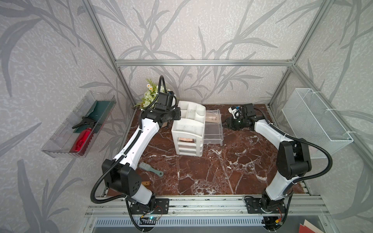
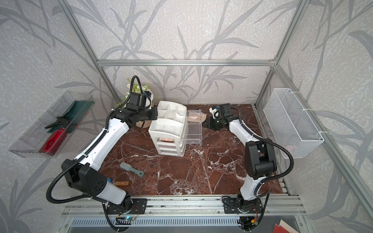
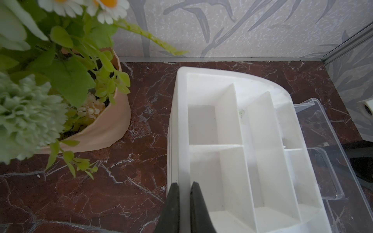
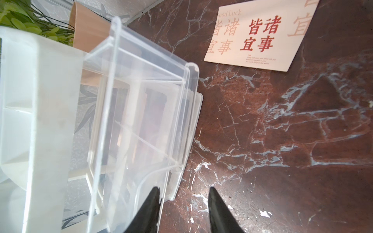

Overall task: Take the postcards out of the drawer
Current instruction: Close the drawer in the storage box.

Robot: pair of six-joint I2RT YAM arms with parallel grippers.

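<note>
A white organizer point(image 1: 188, 125) point(image 2: 168, 123) stands mid-table, with two clear drawers point(image 1: 214, 129) point(image 2: 194, 129) pulled out to its right. My left gripper point(image 3: 184, 186) point(image 1: 178, 114) is shut on the organizer's left top wall point(image 3: 182, 141). My right gripper point(image 4: 182, 190) point(image 1: 225, 124) is open at the top drawer's point(image 4: 141, 113) front wall, one finger over the drawer and one outside it. One cream postcard point(image 4: 260, 36) point(image 2: 198, 118) with red characters lies flat on the table behind the drawers. Another postcard point(image 1: 185, 139) point(image 2: 166, 139) shows inside the organizer's near side.
A potted artificial plant point(image 3: 60, 90) point(image 1: 151, 94) stands just left of the organizer, close to my left arm. A grey-green brush point(image 1: 150, 169) and a wooden piece point(image 2: 122, 183) lie front left. A wire basket point(image 1: 314, 121) hangs on the right wall. A clear bin point(image 1: 80, 125) hangs on the left wall.
</note>
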